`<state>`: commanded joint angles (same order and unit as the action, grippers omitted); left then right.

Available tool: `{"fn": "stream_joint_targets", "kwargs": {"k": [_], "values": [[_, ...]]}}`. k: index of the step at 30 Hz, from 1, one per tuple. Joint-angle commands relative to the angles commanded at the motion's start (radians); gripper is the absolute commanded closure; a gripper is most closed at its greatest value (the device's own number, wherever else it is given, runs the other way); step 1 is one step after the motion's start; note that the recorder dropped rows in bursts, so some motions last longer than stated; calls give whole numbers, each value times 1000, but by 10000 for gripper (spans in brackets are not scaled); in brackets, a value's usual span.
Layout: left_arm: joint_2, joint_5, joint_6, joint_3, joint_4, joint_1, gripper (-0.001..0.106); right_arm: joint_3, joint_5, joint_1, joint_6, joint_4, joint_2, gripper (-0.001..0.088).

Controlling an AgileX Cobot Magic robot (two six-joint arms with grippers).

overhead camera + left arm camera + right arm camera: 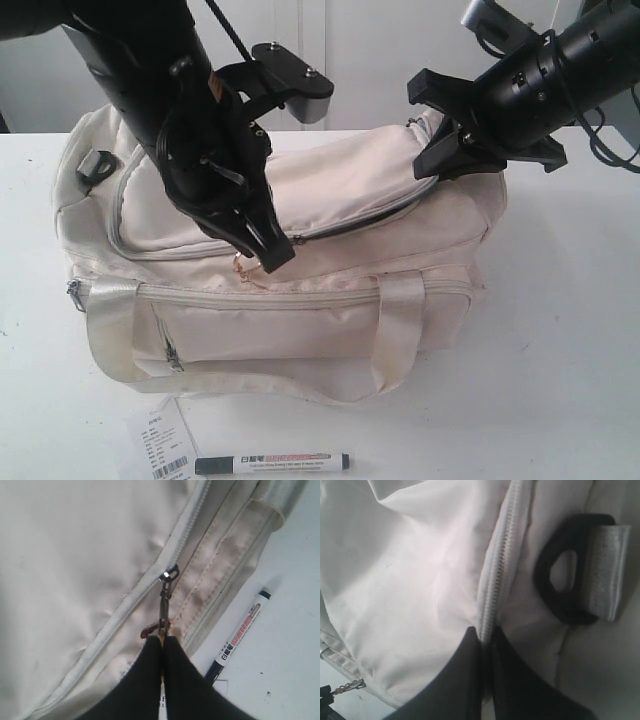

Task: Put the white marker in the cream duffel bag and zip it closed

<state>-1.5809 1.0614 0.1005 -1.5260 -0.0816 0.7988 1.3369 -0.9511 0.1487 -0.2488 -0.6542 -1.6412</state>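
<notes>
The left tool (265,250) is clamped shut on the metal zipper pull (164,597) of the cream duffel bag (300,340), its fingertips meeting on the dangling charm just below the slider. From that tool towards the other one, the top zipper shows a dark, narrow gap, so the mouth looks only partly open.

The white marker (272,463) lies flat on the tabletop (560,380), well below the left tool and apart from the bag, with a paper barcode tag (160,445) just beside its capped end. It should be light and stiff, with a smooth round barrel that may roll, so I would pinch it across the middle of the barrel.

The right tool (445,160) is closed too, pinching the bag's zipper seam at the far end, near a black D-ring (547,597). The fabric is soft and slumps, so it probably needs holding taut at that end for the slider to run.
</notes>
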Motion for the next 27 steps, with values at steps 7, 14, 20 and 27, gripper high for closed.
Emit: {"fn": "stream_joint_targets", "kwargs": {"k": [7,14,20,27], "values": [[28,4,0,0,-31,0,1053,0,-2,0,0,0,0,868],[52,12,2,0,-40,0,1053,0,0,0,-2,0,0,868],[52,25,2,0,-52,0,1053,0,0,0,-2,0,0,868],[55,53,6,0,-61,0,1053,0,6,0,-1,3,0,868]]}}
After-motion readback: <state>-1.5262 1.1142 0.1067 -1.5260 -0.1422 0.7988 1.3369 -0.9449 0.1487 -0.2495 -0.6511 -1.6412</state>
